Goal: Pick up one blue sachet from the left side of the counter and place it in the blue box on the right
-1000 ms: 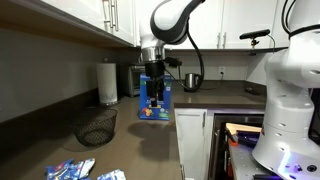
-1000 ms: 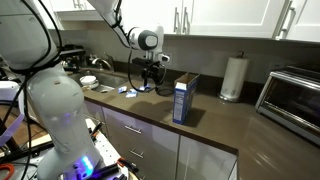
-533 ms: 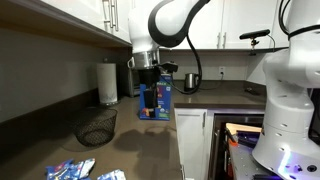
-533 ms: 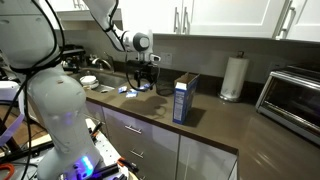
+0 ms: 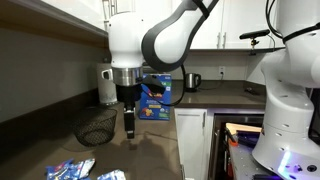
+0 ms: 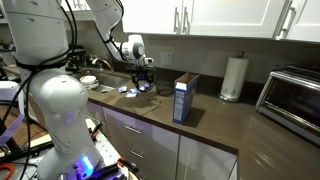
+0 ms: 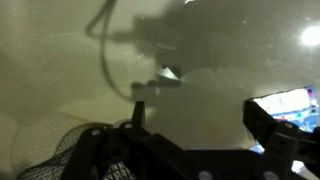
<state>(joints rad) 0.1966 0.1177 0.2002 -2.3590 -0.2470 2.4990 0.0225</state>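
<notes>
Several blue sachets lie on the dark counter: a pile at the near left in an exterior view, with another beside it, and they also show in an exterior view. One sachet's edge shows at the right of the wrist view. The blue box stands upright on the counter, partly behind the arm, and in full in an exterior view. My gripper hangs above the counter between box and sachets. In the wrist view its jaws are open and empty.
A black wire mesh basket stands by the wall close to the gripper. A paper towel roll, a silver toaster oven and a kettle stand farther along. A sink with dishes lies beyond the sachets.
The arm has swung away from the blue box toward the sachets' end of the counter and come lower. The gripper stays empty.
</notes>
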